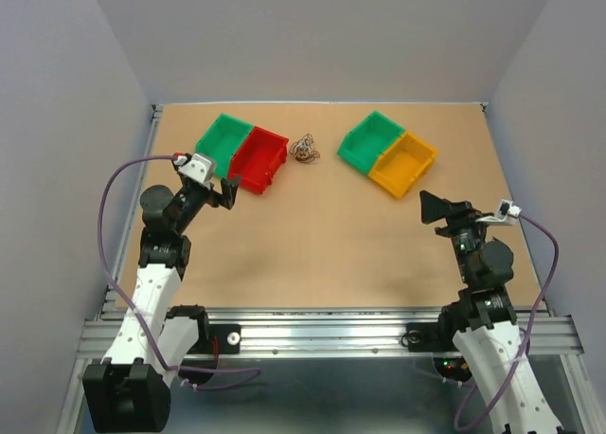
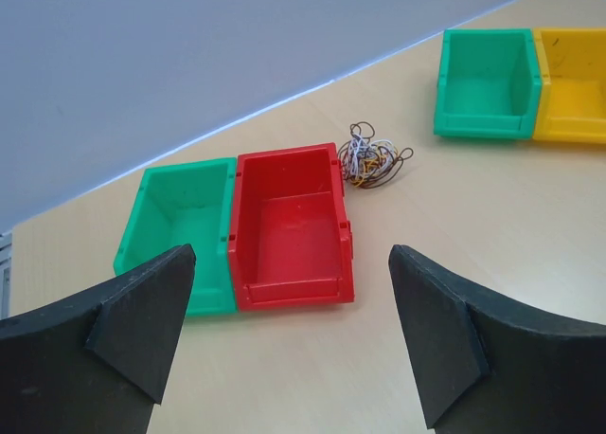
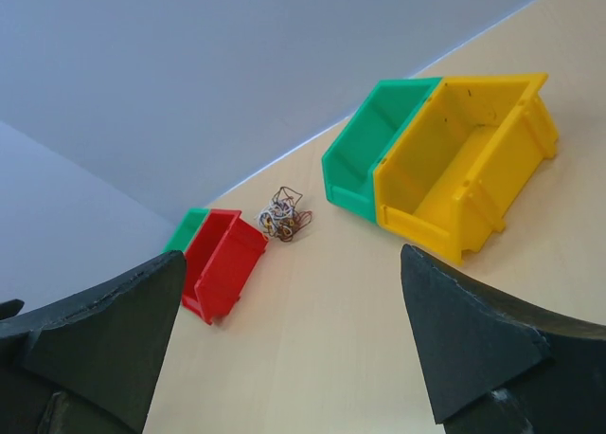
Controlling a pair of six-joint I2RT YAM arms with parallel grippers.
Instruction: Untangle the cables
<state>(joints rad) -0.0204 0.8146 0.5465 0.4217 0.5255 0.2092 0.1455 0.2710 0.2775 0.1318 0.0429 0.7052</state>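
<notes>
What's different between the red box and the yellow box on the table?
The red box sits on the left half of the table; the yellow box sits on the right half. The clump of cables lies right beside the red box, well apart from the yellow box. Both are open-topped and look empty; the red box stands against the left green box, the yellow box against the right green box.

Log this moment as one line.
tangled clump of thin brown, red, white wires: beside red plastic bin, untouched | left end effector: open, empty | right end effector: open, empty
</notes>
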